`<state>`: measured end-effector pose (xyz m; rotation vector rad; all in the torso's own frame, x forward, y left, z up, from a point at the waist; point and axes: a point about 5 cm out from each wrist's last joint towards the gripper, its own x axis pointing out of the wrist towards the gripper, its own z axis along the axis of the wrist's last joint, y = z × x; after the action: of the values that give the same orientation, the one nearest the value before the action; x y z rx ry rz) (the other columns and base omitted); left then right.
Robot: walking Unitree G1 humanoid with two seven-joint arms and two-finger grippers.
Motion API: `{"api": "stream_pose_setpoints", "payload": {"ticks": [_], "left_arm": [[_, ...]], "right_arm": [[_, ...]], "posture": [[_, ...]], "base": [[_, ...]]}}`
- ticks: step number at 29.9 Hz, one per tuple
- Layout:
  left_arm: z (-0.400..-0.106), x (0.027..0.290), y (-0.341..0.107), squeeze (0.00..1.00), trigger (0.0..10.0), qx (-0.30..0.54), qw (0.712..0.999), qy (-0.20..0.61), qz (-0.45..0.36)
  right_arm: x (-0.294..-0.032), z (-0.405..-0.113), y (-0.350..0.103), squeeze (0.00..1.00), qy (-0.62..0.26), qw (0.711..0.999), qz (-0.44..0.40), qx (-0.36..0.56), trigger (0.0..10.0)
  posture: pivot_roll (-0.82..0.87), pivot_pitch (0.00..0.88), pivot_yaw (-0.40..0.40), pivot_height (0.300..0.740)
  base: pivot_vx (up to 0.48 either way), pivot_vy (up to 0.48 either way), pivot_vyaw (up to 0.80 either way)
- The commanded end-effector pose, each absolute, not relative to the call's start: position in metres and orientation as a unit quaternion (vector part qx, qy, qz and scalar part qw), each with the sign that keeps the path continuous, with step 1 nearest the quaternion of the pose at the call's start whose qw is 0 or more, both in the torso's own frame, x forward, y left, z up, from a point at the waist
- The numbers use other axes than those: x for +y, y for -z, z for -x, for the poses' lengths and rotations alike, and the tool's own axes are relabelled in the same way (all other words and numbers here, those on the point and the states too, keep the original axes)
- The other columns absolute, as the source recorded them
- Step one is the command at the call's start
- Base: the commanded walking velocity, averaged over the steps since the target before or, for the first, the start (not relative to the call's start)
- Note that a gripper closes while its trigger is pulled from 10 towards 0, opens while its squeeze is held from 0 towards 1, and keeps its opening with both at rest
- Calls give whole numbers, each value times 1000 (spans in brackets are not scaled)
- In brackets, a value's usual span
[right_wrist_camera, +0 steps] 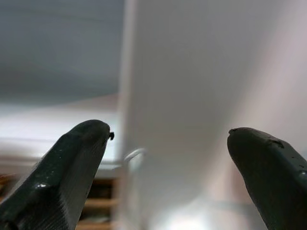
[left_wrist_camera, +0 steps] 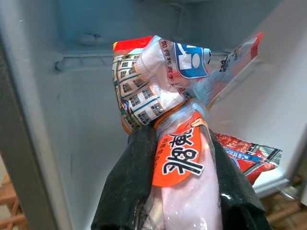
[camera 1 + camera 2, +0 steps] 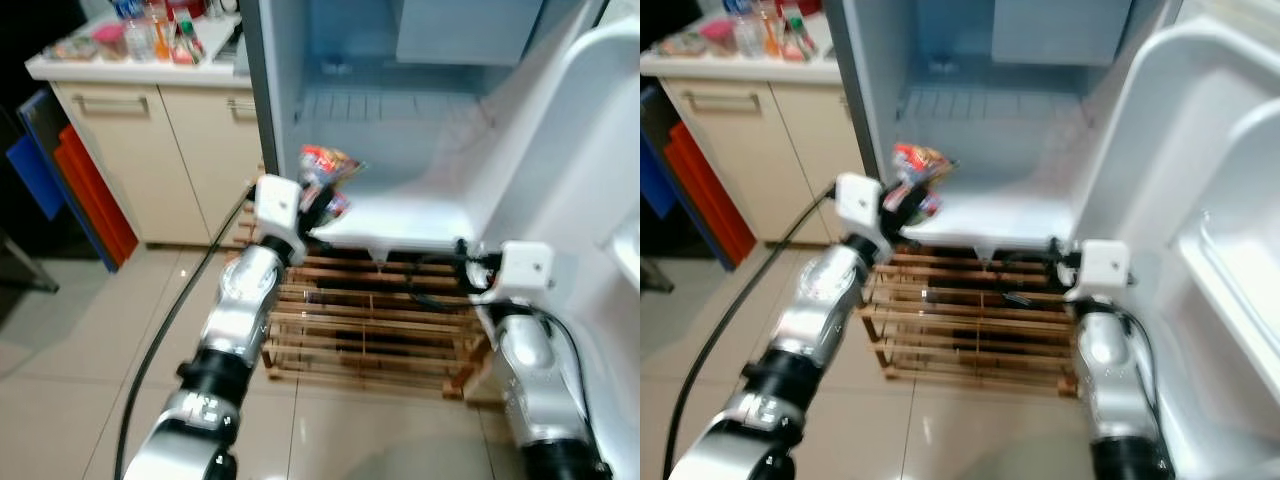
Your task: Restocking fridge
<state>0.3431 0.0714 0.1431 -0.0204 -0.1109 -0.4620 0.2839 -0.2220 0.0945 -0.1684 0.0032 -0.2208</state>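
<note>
I have the left gripper [image 3: 322, 205] raised at the front lip of the open fridge [image 3: 400, 120], its fingers [image 2: 127, 191] closed around a bundle of frozen food packets [image 2: 177, 143]: one pink packet with an orange label, a white printed one crumpled above, a red one poking out to the side. The bundle sits at the left end of the fridge floor [image 3: 400, 215], just past the edge, close beside the left inner wall. The compartment behind it looks roomy, with bare white floor running rightward and a ribbed back wall [image 3: 390, 105] well apart from the packets.

The right gripper [image 1: 168, 153] is low at the right front corner of the fridge floor, its jaws spread wide with nothing between them, facing the white inner face of the fridge door [image 3: 560, 140], which stands open on the right.

Below the fridge lip sits a wooden slatted rack [image 3: 370, 325] on the tiled floor [image 3: 80, 350]. To the left is a cream cabinet [image 3: 170, 150], its counter [image 3: 140, 62] crowded with bottles [image 3: 160, 35].
</note>
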Motion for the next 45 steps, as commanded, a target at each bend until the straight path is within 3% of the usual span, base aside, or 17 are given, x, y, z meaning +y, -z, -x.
{"api": "stream_pose_setpoints", "payload": {"ticks": [1, 7, 17, 21, 25, 32, 39, 45], "left_arm": [[-347, 83, -147, 0, 10000, -60, 975, 212, 6], [-347, 83, -147, 0, 10000, -60, 975, 212, 8], [-346, 79, -146, 0, 10000, -61, 974, 220, 3], [-345, 78, -145, 0, 10000, -58, 973, 223, 1], [-345, 77, -142, 0, 10000, -50, 973, 224, -15], [-347, 77, -141, 0, 10000, -48, 973, 224, -25], [-348, 77, -143, 0, 10000, -50, 973, 224, -28], [-348, 76, -143, 0, 10000, -50, 973, 224, -25]], "right_arm": [[-223, -288, -97, 0, 126, 986, 111, -1, 10000], [-252, -281, -93, 0, 222, 960, 170, 29, 10000], [-262, -277, -93, 0, 267, 935, 229, 41, 10000], [-260, -277, -92, 0, 259, 944, 201, 38, 10000], [-227, -287, -100, 0, 168, 979, 113, -3, 10000], [-205, -290, -99, 0, 119, 990, 78, -9, 10000], [-201, -292, -101, 0, 99, 992, 76, -16, 10000], [-232, -286, -97, 0, 188, 971, 147, 7, 10000]], "posture": [[-100, 0, 24, 740], [-99, 0, 26, 740], [-100, 0, 26, 740], [-101, 0, 26, 740], [-101, 0, 29, 740], [-97, 0, 31, 740], [-96, 0, 32, 740], [-98, 0, 28, 740]], "base": [[480, 0, 0], [480, 0, 0], [251, 0, 0], [0, 0, 0], [0, 0, 0], [0, 0, 0], [0, 0, 0], [0, 0, 0]]}}
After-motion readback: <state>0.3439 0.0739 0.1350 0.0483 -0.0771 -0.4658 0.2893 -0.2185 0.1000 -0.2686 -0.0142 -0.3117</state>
